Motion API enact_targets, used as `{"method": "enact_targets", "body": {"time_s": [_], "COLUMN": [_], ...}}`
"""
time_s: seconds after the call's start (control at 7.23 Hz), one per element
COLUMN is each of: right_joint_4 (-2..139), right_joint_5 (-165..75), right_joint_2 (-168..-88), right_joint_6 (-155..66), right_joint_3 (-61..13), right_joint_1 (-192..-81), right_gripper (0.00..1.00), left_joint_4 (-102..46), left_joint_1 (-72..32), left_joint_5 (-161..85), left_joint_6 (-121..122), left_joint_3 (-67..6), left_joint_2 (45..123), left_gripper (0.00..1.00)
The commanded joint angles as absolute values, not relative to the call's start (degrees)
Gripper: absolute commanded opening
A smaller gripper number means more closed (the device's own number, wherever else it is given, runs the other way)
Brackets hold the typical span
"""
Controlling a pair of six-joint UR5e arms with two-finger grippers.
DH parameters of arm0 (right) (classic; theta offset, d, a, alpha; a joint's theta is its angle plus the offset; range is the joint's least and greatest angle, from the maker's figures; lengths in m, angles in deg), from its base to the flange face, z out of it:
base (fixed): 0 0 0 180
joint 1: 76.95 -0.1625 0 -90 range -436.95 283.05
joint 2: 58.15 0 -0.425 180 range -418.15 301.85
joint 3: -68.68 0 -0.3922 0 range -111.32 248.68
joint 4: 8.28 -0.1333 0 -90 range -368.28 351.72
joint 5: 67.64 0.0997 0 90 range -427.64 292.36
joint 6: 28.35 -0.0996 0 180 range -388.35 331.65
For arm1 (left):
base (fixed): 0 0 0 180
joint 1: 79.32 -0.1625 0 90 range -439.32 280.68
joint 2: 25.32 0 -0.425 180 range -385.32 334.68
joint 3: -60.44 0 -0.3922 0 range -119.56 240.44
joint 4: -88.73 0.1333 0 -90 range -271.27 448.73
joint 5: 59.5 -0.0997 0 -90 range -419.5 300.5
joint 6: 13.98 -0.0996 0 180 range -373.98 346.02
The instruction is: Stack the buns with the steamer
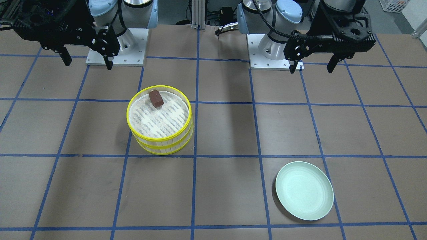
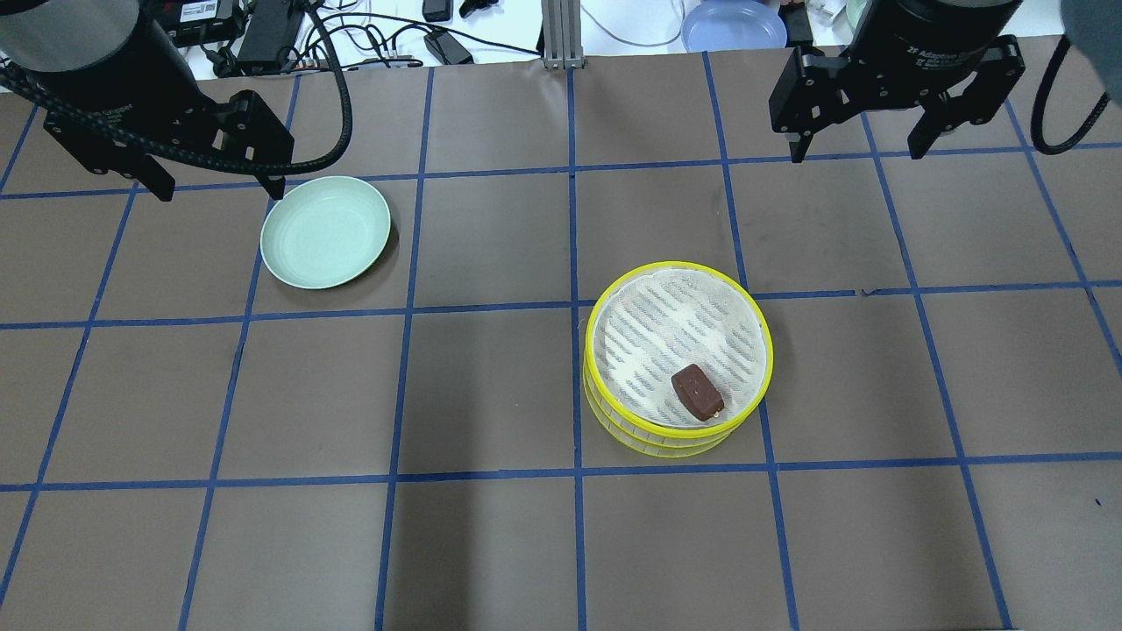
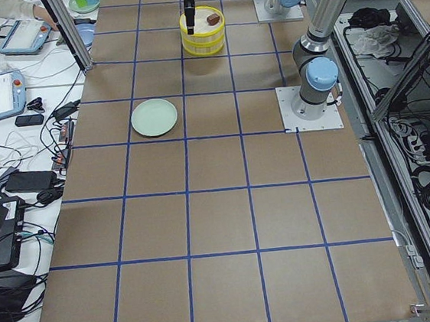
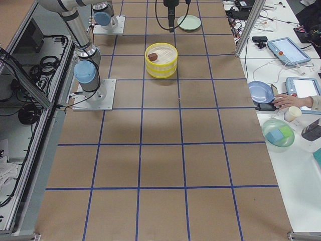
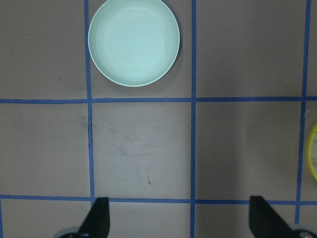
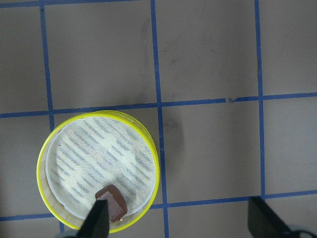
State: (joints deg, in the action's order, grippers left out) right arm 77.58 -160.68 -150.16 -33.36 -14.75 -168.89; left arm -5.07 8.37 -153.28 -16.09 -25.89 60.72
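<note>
The robot's left gripper (image 2: 219, 186) hung with its fingers spread wide and nothing between them, raised clear of the brown paper-covered table with its blue tape grid (image 2: 491, 386) on the robot's left half. The right gripper (image 2: 857, 151) was likewise spread and held nothing, poised high over the right half, with no arm touching any object.

Below and in front of the right gripper stood the steamer (image 1: 162, 145), its two round shallow tiers with bright yellow rims and translucent whitish walls set one squarely on the other. It was on the right half of the table, about midway between the robot-side edge and the operators' edge. The dark reddish-brown blocky bun (image 2: 698, 392) lay on the white slatted base of the upper tier, close against the wall on the robot's side.

A pale green round plate (image 2: 325, 231) sat well apart on the left half, nearer the operators' edge.

The pale cream oblong bun appeared in no view. It may have been shut inside the lower tier, but the walls did not let that be confirmed.

With the tiers stacked, one bun on top and both grippers withdrawn, the job looked finished or nearly so. Only the cream bun's place was unverified
</note>
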Motion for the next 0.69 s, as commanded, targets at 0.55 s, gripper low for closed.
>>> {"method": "enact_targets", "body": {"time_s": [0.55], "right_joint_4": [78.03], "right_joint_5": [-160.54], "right_joint_2": [-150.08], "right_joint_6": [-33.27], "right_joint_3": [-14.81], "right_joint_1": [-168.89], "right_gripper": [1.0], "left_joint_4": [-5.13], "left_joint_1": [8.57], "left_joint_5": [-153.2], "left_joint_6": [-16.18], "left_joint_3": [-26.22], "left_joint_2": [60.55], "left_gripper": [1.0]}}
